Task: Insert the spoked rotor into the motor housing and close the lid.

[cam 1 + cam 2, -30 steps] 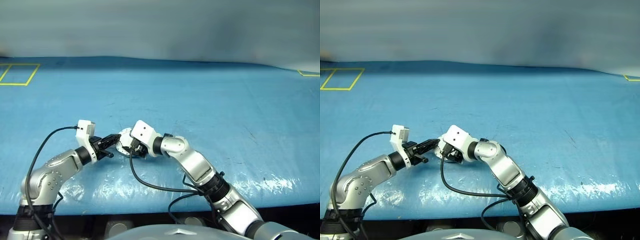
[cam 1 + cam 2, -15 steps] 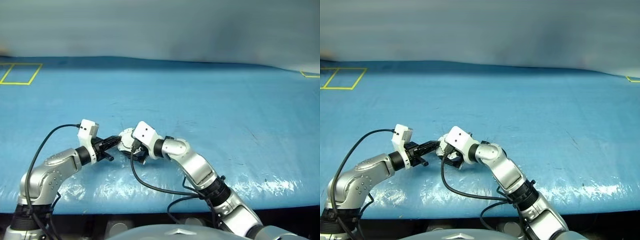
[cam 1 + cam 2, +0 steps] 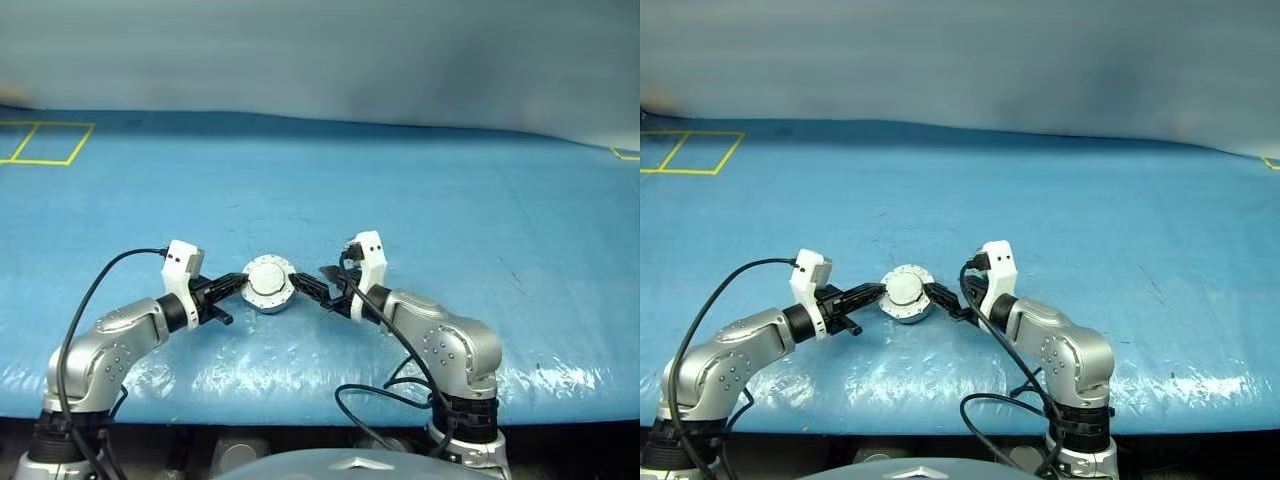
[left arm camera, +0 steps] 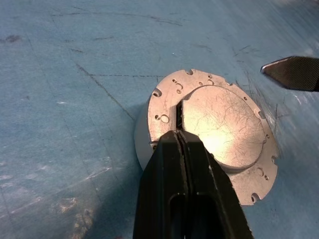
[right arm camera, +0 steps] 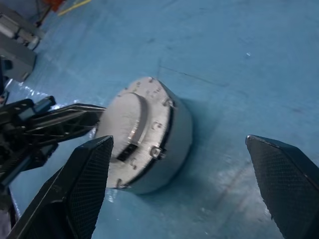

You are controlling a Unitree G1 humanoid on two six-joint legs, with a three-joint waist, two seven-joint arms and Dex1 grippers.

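Between the 2 grippers on the table, the housing (image 3: 268,285) sits with its lid (image 4: 223,125) down, so the task looks done; left gripper (image 4: 178,137) clenched against it, right gripper (image 3: 312,288) released.

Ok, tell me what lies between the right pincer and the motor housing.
Nothing but bare blue table cover. In the right wrist view the open right pincer faces the motor housing, lid closed, with no other object in the gap.
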